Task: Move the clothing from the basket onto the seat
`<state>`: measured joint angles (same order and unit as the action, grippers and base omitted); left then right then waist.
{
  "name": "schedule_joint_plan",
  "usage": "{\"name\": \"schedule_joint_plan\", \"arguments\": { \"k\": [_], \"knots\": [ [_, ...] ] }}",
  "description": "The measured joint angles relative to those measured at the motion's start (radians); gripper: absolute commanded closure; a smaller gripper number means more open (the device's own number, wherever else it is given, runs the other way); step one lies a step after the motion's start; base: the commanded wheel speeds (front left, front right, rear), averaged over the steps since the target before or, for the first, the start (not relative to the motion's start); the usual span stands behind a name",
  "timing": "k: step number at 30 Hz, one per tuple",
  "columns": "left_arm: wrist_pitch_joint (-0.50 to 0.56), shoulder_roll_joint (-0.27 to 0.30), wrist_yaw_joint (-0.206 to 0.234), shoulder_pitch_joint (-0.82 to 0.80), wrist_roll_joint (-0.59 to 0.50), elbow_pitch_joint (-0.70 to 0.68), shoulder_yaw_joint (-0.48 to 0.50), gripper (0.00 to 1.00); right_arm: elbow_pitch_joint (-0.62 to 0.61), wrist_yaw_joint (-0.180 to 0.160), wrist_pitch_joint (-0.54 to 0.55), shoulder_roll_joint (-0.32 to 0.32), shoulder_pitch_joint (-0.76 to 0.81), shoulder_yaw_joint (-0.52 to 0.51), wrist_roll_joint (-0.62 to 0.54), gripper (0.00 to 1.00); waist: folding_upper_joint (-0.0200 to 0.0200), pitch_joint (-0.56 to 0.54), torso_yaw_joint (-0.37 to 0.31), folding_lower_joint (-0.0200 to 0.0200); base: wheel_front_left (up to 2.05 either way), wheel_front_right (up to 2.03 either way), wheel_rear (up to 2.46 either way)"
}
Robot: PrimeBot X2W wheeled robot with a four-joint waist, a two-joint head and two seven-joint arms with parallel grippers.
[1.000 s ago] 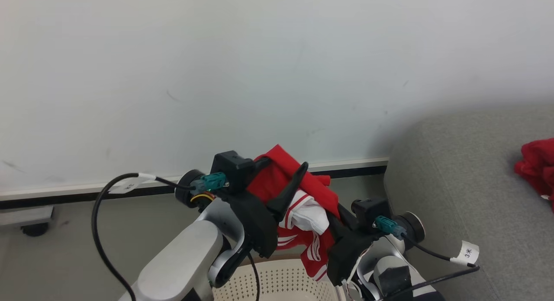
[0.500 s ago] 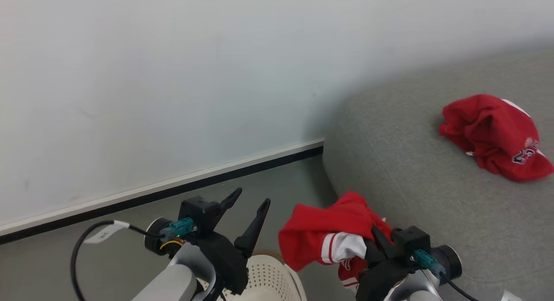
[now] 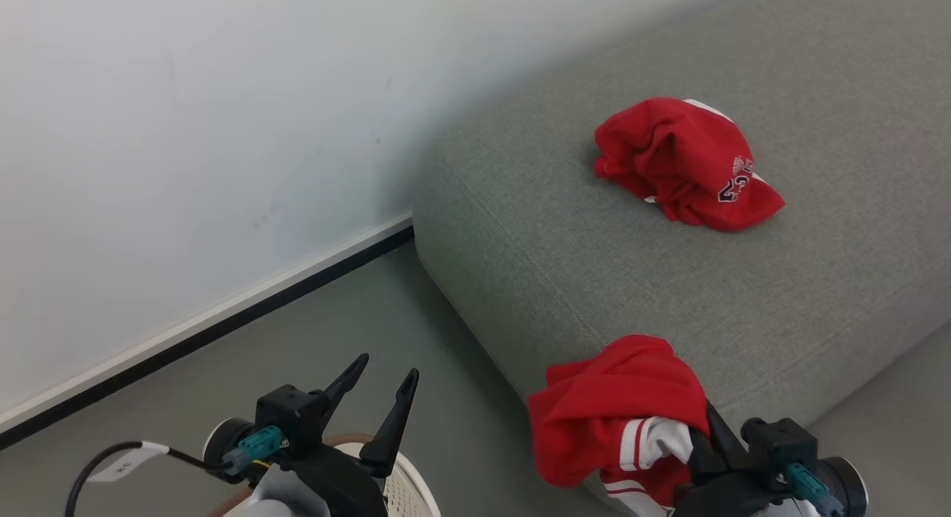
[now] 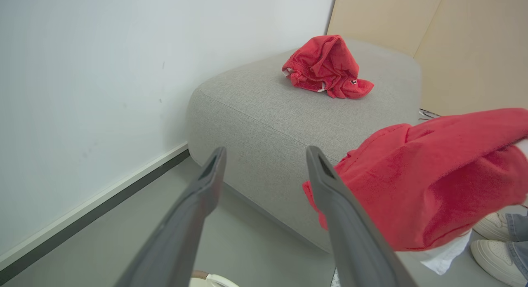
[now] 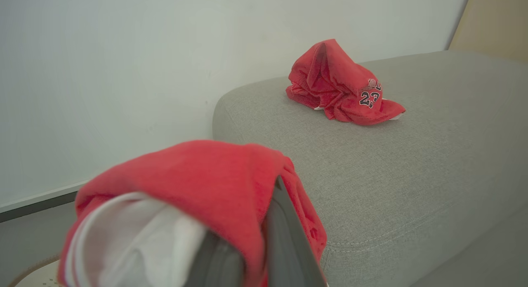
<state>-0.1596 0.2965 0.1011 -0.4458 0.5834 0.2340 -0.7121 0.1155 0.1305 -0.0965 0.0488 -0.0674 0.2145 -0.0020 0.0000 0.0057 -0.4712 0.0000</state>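
Grey seat (image 3: 594,264) is holding one red top (image 3: 683,160) while the right gripper (image 3: 706,439) is pinching another top (image 3: 617,405) and the left gripper (image 3: 388,365) is hanging spread.

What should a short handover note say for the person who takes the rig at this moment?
The left end effector is open and empty, near the basket rim.
The right end effector is shut on a red garment by the near edge of the seat, not yet laid down.
Done: a second red garment lies on the seat top.
Left: bring the held garment over the cushion and release it, then check the basket; its inside is out of view.
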Motion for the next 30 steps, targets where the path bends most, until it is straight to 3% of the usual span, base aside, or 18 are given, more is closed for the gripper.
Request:
{"name": "schedule_joint_plan", "arguments": {
  "k": [9, 19, 25, 30],
  "knots": [
    [-0.018, 0.011, 0.021, 0.037, 0.008, -0.017, 0.009, 0.0, -0.072, 0.0, 0.001, 0.0, 0.06, -0.042, 0.021, 1.0, 0.0001, 0.075, -0.063, -0.0001, 0.0, 0.0, 0.0],
    [-0.01, 0.016, 0.025, 0.054, 0.022, -0.041, 0.003, 0.0, -0.084, 0.0, 0.008, 0.0, 0.047, -0.023, 0.024, 1.0, 0.0, 0.099, -0.074, -0.0001, 0.0, 0.0, 0.0],
    [-0.003, 0.036, 0.046, 0.055, 0.021, -0.086, 0.011, 0.0, -0.079, 0.0, 0.046, 0.009, -0.12, -0.002, 0.055, 1.0, 0.0001, 0.136, -0.075, -0.0001, 0.0, 0.0, 0.0],
    [0.02, 0.065, 0.049, 0.046, 0.003, -0.141, 0.007, 0.0, -0.067, 0.0, 0.044, 0.083, -0.344, -0.021, 0.138, 1.0, 0.0, 0.197, -0.072, 0.0, 0.0, 0.0, 0.0]
  ]
}}
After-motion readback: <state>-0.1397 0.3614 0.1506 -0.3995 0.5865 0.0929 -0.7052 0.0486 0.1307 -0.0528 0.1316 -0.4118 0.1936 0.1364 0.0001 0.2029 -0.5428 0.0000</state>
